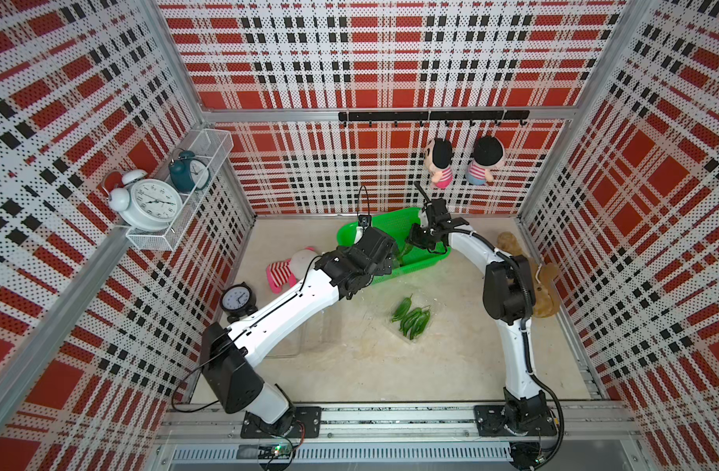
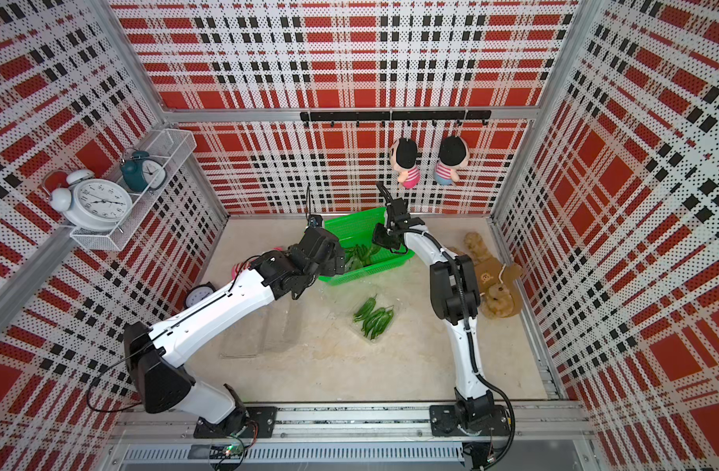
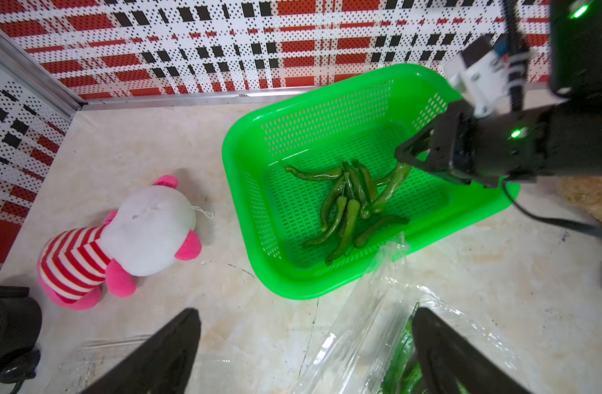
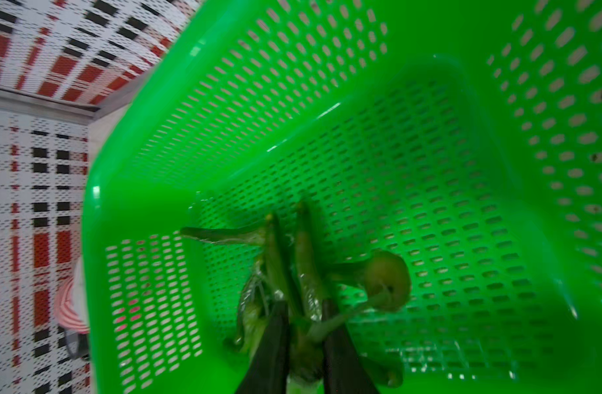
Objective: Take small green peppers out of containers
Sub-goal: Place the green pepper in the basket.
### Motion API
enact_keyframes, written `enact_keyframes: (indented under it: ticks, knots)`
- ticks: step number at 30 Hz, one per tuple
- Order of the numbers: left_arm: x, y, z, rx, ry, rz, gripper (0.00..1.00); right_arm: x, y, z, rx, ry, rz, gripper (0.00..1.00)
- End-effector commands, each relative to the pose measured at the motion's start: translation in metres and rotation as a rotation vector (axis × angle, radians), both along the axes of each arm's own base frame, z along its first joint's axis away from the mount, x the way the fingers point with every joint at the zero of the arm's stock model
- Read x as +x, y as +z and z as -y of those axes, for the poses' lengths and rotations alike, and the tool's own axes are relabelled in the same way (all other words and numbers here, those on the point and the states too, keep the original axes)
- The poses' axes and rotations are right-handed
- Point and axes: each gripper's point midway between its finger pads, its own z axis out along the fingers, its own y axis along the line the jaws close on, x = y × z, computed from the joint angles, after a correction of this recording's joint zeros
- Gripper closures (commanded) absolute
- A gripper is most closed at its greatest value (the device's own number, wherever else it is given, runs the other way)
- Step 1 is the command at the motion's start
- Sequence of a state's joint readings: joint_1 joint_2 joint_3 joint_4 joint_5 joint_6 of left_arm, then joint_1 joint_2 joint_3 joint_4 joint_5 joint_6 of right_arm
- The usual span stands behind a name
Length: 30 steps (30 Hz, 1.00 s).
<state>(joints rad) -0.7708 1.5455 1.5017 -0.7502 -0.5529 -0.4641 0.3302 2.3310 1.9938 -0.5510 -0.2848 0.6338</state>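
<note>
Right gripper (image 3: 404, 159) clamps pepper (image 3: 390, 187) over green basket (image 3: 238, 191); several peppers (image 3: 347, 204) already inside. Empty container (image 2: 264, 338); second container (image 1: 408, 340) holds few more. Left gripper (image 3: 306, 315) spread wide, empty.

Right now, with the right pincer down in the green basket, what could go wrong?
1. The right pincer grips one pepper by its end; it hangs against the pile in the green basket and could snag there on release.
2. The open left pincer hovers above loose clear film around the remaining peppers; descending might pinch film instead.
</note>
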Motion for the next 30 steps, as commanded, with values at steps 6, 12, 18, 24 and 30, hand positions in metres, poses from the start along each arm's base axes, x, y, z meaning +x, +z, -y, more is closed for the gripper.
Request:
enact_keyframes:
  ticks: [6, 12, 18, 24, 30]
  knots:
    - [-0.001, 0.012, -0.003, -0.002, -0.010, 0.006, 0.00, 0.020, -0.024, 0.007, -0.049, -0.033, -0.048, 0.46]
    - [-0.002, 0.015, -0.005, -0.015, 0.004, 0.014, 0.00, 0.014, 0.057, 0.014, -0.026, -0.035, 0.062, 0.37]
    - [0.001, 0.019, -0.001, -0.043, 0.004, 0.028, 0.00, -0.042, 0.130, 0.035, -0.047, 0.002, 0.045, 0.34]
    - [0.008, 0.022, 0.011, -0.081, -0.018, 0.036, 0.00, -0.131, 0.131, 0.044, -0.062, 0.026, -0.050, 0.32]
    - [0.012, 0.019, 0.021, -0.110, -0.042, 0.026, 0.00, -0.209, 0.077, 0.018, -0.040, 0.072, -0.173, 0.36]
